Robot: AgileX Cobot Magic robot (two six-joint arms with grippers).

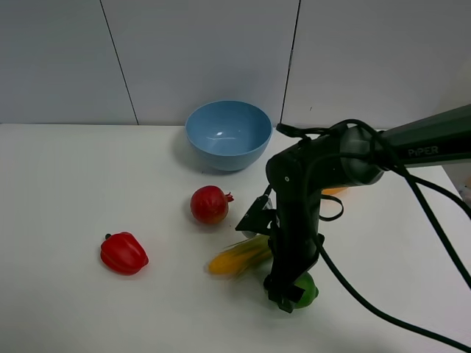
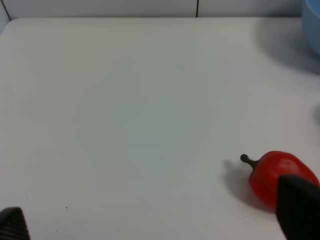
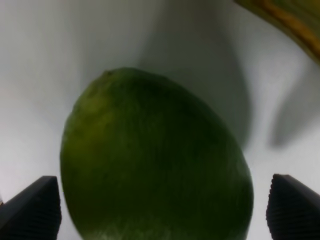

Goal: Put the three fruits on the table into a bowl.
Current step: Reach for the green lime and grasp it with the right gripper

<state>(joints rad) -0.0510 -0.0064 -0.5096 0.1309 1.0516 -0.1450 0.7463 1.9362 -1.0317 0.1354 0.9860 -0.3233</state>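
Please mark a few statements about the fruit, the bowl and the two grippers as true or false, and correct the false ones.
1. The bowl holds nothing. True.
2. The pomegranate lies inside the bowl. False: it sits on the table, in front of the bowl.
3. The right gripper has a finger on either side of the lime. True.
4. The left gripper is gripping the pepper. False: it is open and empty, and the pepper lies on the table.
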